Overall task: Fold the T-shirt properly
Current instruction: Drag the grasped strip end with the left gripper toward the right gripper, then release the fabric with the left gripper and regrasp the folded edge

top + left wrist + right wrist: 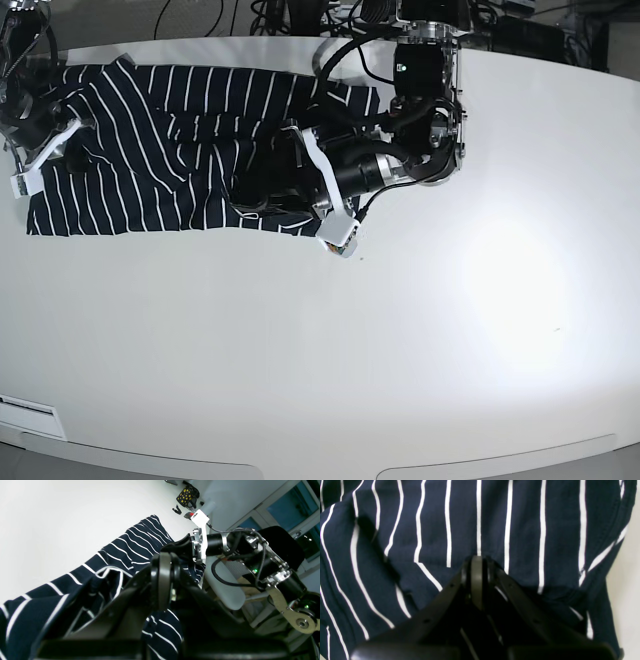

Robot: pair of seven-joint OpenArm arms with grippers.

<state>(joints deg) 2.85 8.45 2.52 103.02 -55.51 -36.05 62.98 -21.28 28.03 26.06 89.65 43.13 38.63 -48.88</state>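
The T-shirt (170, 150), dark navy with thin white stripes, lies spread and rumpled across the back left of the white table (420, 340). My left gripper (163, 580) reaches into its right part (255, 190), with the fingers pressed together and cloth (130, 547) bunched around and under them. My right gripper (477, 580) is shut on a fold of the striped fabric (525, 530), which fills that view. In the left wrist view the right gripper (178, 548) grips the shirt's far edge. The right arm (30, 100) stands at the shirt's left end.
A black pouch with yellow dots (187, 496) and small dark bits (177, 510) lie on the table beyond the shirt. A grey chair (225, 587) stands off the table edge. Cables (300, 15) run along the back. The table's front and right are bare white surface.
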